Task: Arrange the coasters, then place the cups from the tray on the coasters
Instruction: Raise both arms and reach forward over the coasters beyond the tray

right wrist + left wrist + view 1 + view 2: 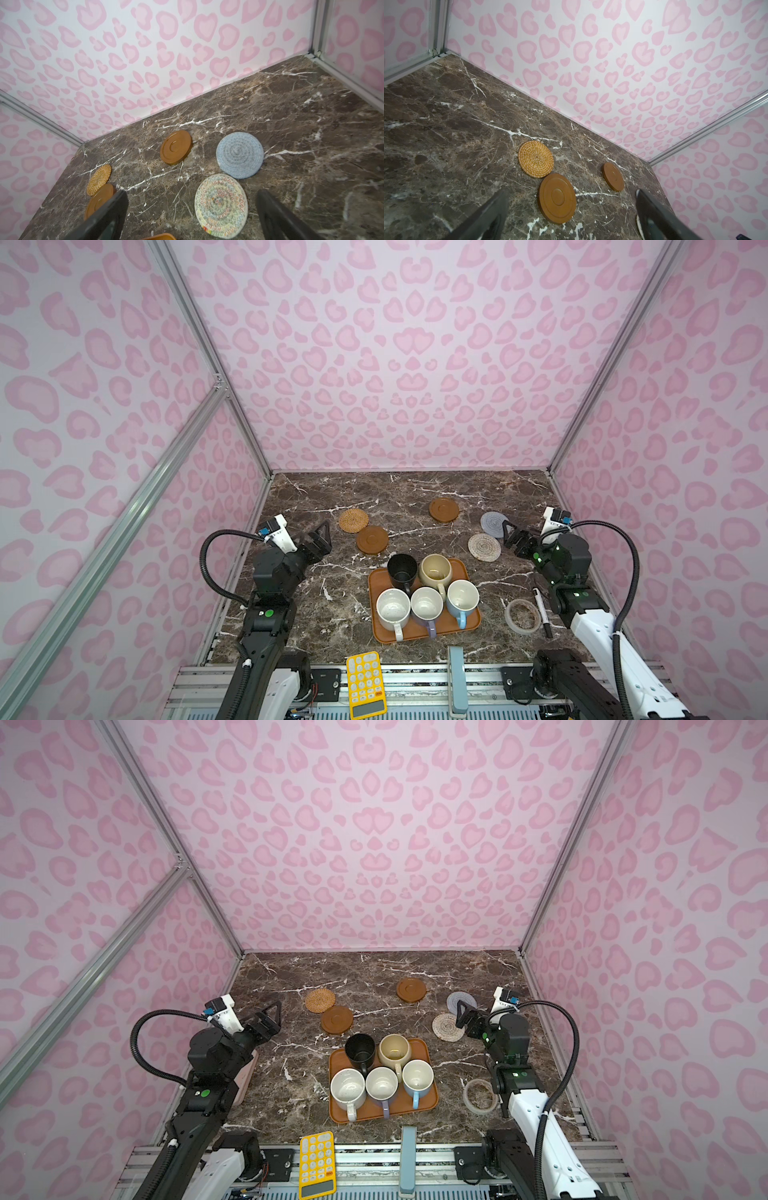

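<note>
Five coasters lie on the marble: tan rattan (353, 520), a brown one (372, 539) touching it, another brown (444, 509) farther back, grey-blue (493, 524) and cream woven (484, 547). The orange-brown tray (415, 634) holds the cups: black (402, 568), cream-yellow (435, 570), speckled white (393, 608), lavender (427, 605), light blue (462, 597). My left gripper (323, 536) hovers open and empty left of the rattan coaster (536, 159). Also open and empty, my right gripper (510, 535) hangs just right of the cream coaster (221, 205), partly covering the grey-blue one.
A yellow calculator (365, 684) and a blue-grey bar (457, 680) sit at the front edge. A pale tape roll (523, 616) and a black-and-white marker (542, 612) lie right of the tray, beside the right arm. Pink patterned walls close in three sides.
</note>
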`<state>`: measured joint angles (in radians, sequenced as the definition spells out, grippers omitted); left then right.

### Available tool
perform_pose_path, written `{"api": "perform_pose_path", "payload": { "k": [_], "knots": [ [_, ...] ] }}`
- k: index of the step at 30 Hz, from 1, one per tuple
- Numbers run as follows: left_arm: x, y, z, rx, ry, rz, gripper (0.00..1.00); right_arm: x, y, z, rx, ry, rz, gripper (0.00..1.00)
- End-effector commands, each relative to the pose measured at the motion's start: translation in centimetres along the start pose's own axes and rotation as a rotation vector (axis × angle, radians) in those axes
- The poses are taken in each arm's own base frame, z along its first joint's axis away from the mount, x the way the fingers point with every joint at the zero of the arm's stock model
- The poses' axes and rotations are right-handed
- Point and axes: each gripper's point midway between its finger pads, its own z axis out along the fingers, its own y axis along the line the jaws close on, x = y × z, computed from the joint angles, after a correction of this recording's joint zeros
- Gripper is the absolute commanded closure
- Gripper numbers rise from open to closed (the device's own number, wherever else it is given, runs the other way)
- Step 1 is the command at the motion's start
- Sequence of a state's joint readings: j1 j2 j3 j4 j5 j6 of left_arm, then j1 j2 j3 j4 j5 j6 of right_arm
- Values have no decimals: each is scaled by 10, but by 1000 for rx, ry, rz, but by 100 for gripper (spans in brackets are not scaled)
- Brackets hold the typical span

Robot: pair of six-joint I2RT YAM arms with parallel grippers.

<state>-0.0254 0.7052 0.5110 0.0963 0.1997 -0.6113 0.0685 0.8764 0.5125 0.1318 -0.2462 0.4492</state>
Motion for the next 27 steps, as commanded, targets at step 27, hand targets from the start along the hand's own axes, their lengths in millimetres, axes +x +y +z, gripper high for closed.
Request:
{"api": "perform_pose_path", "payload": {
  "k": [27],
  "knots": [
    [84, 70, 176, -484, 574, 180, 20, 105, 205, 147, -188, 522, -596, 7]
  ]
}}
